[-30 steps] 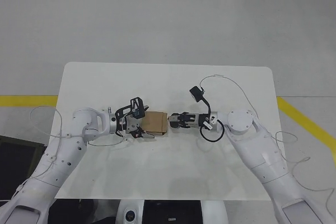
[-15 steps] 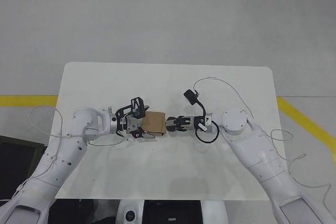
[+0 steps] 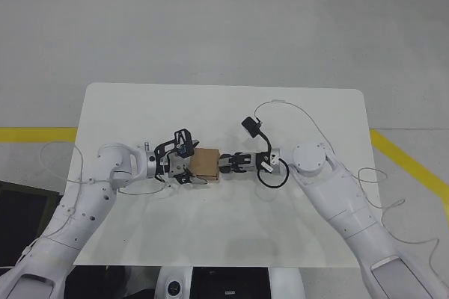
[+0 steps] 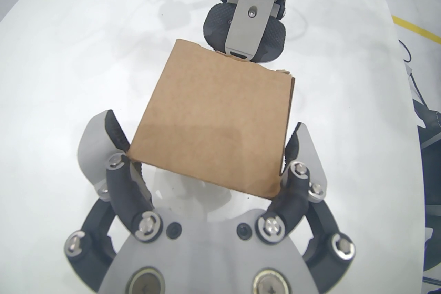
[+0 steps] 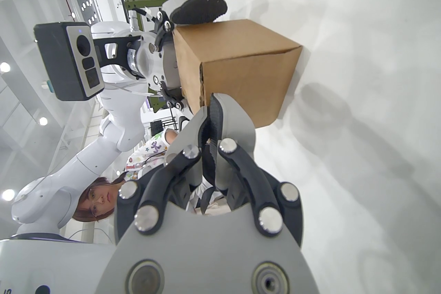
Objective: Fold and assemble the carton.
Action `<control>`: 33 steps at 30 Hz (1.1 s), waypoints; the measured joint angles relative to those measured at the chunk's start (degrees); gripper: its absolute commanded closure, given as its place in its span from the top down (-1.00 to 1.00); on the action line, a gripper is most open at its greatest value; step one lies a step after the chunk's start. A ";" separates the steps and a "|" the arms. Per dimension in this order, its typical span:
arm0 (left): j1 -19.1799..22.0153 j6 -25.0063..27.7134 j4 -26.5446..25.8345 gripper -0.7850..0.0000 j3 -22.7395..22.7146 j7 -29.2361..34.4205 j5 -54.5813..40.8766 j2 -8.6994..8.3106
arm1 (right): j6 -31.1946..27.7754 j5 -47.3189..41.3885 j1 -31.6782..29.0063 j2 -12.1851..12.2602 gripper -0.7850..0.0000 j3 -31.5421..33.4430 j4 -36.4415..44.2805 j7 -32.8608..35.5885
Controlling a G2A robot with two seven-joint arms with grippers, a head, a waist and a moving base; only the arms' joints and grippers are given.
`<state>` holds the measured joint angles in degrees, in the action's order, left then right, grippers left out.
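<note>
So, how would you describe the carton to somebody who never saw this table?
Look at the middle of the white table. The carton sits there, between the open fingers of the left tool, with the right tool at its opposite side. Only it is brown cardboard.

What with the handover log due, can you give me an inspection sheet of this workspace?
Surface: white table, faint scuffs.
Job's things: brown carton, box-shaped, mid-table between the arms.
Clutter: nothing seen.
Grippers: left gripper open around the carton's sides; right gripper shut, tips at its opposite end.
Cables: white cable loops over the table by the right arm.
Surroundings: grey floor, yellow line.
</note>
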<state>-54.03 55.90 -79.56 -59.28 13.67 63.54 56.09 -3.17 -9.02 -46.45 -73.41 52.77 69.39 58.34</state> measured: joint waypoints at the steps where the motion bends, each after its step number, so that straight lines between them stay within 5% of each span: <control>1: -0.12 0.41 -0.15 1.00 -0.30 0.15 -0.52 -0.09 | 0.01 0.17 -0.35 0.18 -1.00 0.48 0.43 -0.22; 8: -3.07 2.12 -3.32 1.00 -3.26 7.67 -9.63 -2.41 | -1.44 0.98 -3.54 1.54 -1.00 4.46 3.47 -1.43; 10: -4.67 2.10 -5.46 1.00 -4.47 10.87 -13.77 -3.69 | -2.73 0.82 -4.54 1.89 -0.73 5.61 4.43 -1.48; 13: -6.62 2.10 -8.31 1.00 -6.45 15.80 -22.38 -5.55 | -5.64 0.25 -5.73 2.33 0.07 7.42 5.91 -2.28; 14: -6.96 2.10 -9.09 1.00 -7.21 17.27 -25.39 -6.07 | -6.74 0.27 -6.04 2.46 1.00 7.97 6.23 -2.61; 18: -6.88 0.58 -11.26 1.00 -11.21 22.18 -37.08 -7.75 | -13.03 0.27 -7.13 2.93 1.00 10.26 6.88 -4.42; 23: -4.13 -7.64 -11.19 1.00 -14.26 24.19 -46.35 -8.29 | -21.98 3.66 -7.55 3.39 1.00 12.24 6.36 -7.83; 33: 5.72 -14.04 -3.50 1.00 -11.96 26.02 -44.98 -7.44 | -31.40 19.67 -8.37 4.53 1.00 17.33 9.31 -21.19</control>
<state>-48.31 41.86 -83.06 -71.24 39.69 18.57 48.65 -34.58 10.65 -54.82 -68.87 70.10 78.70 37.14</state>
